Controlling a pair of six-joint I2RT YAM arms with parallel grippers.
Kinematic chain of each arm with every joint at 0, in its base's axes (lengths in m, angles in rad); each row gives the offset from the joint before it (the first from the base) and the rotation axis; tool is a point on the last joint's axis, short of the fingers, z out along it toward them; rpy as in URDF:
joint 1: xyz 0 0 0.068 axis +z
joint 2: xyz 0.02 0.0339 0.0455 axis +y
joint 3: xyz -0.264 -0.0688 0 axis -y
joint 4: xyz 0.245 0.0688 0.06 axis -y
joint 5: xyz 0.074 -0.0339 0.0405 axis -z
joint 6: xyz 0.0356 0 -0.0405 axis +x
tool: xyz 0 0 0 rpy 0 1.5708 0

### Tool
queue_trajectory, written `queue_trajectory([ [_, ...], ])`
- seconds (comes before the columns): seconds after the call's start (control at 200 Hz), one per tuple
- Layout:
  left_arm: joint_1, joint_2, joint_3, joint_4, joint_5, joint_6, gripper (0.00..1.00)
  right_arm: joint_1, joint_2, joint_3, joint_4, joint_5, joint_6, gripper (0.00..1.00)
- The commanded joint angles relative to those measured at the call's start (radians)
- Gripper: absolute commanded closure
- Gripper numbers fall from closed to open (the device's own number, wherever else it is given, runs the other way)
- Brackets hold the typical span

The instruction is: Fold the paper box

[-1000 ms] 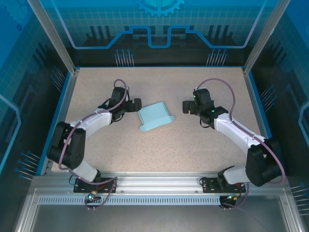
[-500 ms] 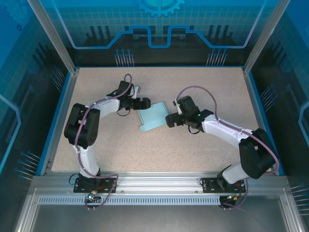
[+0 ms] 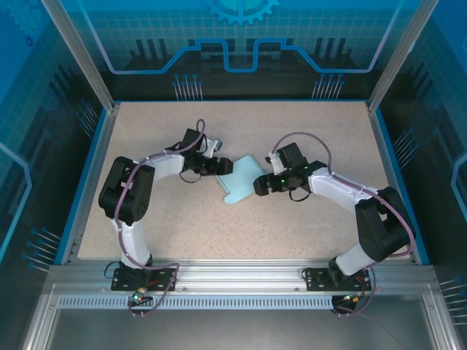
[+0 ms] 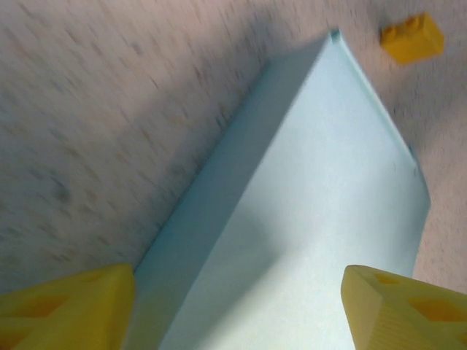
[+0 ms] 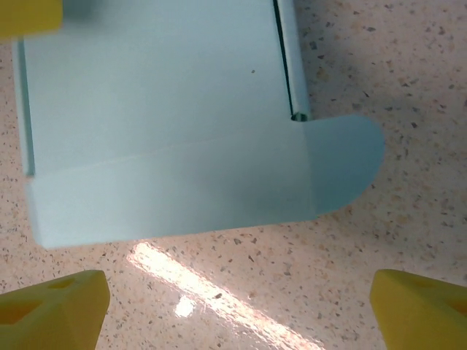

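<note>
— Pale-blue card lies near the middle of the speckled tabletop [image 3: 306, 226]: it is the paper box [image 3: 239, 180], between the two arms. Can you read any writing on it?

— The faces that I see are plain blue, with a fold line and one rounded flap that lies flat on the table. On the back wall [image 3: 241, 44] there is a printed pattern of blue lines and half of a gear. If there are letters in it, they are too small for me to tell.

— How does the left gripper [image 3: 222, 167] stand?

— Its jaws are wide apart. In the left wrist view the box lies between the two yellow fingers and runs away from them, and one finger is just beside the long edge. I cannot tell if it touches.

— And the right gripper [image 3: 257, 186]?

— It is also spread wide, low over the table at the near edge of the box, and holds nothing. Bare tabletop lies between its fingers.

— What else is around?

— A small yellow block [image 4: 412, 38] lies on the table just beside the far corner of the box. Purple cables [image 3: 306, 138] loop over both arms. In the right wrist view a yellow corner [image 5: 29, 14] covers the far end of the box, perhaps a finger of the other arm.
</note>
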Motion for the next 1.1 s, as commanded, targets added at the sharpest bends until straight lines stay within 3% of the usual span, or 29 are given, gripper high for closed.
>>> queue_trajectory([
  [0.0,-0.049,-0.062,-0.046,0.027,0.054,0.006,0.29,-0.054,-0.029,-0.016,-0.060,-0.090,0.003,0.08],
  [0.2,-0.064,-0.077,-0.072,0.077,0.031,-0.018,0.31,-0.127,-0.040,-0.087,-0.008,-0.165,0.066,0.13],
  [0.54,-0.066,0.004,0.024,0.038,0.012,-0.032,0.38,-0.168,0.044,-0.161,0.225,-0.321,0.223,0.35],
  [1.096,-0.066,0.076,0.064,-0.028,0.002,-0.038,0.63,-0.189,0.147,-0.198,0.450,-0.436,0.321,0.57],
])
